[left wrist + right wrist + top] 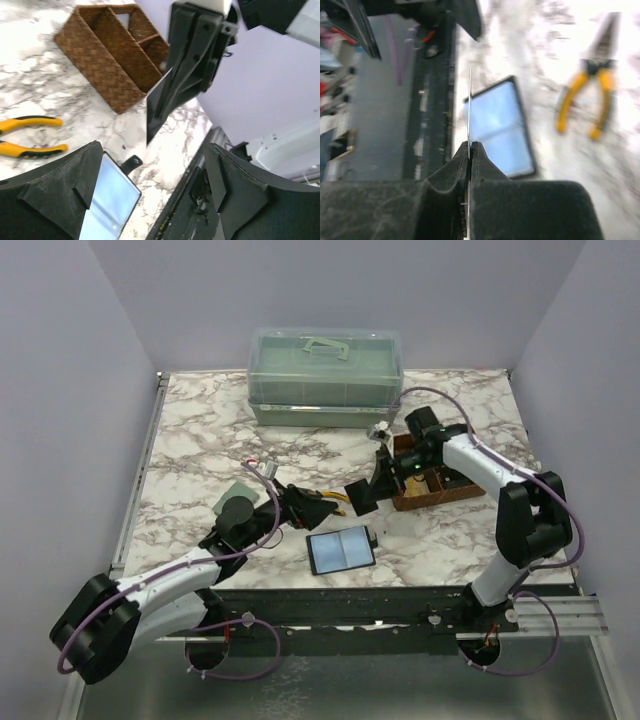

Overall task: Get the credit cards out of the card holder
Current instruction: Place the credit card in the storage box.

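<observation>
Here the credit card (469, 110) stands on edge in the right gripper (470, 150), pinched between its closed fingers and sticking straight out past the tips, up off the marble table (200, 440). The card holder (341, 549) lies open, lining up, by the table's near edge, below and just ahead of the card. The left gripper (155, 170) gapes wide to either side of the card, apart from it, and looks set to take it
</observation>
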You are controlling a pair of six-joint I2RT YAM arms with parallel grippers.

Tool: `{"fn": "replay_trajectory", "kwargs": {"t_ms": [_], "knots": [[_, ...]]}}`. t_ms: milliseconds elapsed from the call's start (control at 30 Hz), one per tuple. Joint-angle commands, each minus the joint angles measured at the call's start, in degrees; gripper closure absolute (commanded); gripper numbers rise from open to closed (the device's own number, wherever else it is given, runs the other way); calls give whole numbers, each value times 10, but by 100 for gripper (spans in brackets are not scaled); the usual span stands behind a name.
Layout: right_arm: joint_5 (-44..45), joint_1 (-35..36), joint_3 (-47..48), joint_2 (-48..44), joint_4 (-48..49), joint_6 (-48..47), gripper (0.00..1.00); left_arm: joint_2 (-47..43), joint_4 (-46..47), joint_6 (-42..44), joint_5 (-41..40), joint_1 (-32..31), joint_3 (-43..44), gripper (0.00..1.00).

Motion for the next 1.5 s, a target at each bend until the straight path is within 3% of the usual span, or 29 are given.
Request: {"fn": "replay_trajectory", "kwargs": {"t_ms": [0,133,367,567,967,1100,1200,1333,1467], "knots": [[119,-89,71,-46,-134,-129,100,-73,-264,90,-55,12,64,8],[222,-162,159,-56,-237,-190,100,-92,-371,135,-99,16,107,1],[532,-202,231,-35,-283,-269,100,-48,-386,196,-101,24,161,1],[652,-210,265,8,-288,-359,98,29,-383,225,-67,26,205,1],[719,-229,194,79,-243,-462,94,31,-351,203,-43,28,178,1],[724,-229,169,87,-208,-475,75,30,-347,189,-12,28,180,2],[760,-229,174,92,-125,-429,60,30,-342,168,0,28,177,3],[733,-233,260,89,-116,-322,59,15,-330,137,9,28,162,3],[640,-233,248,22,-90,-236,59,14,-320,101,18,29,149,3]]}}
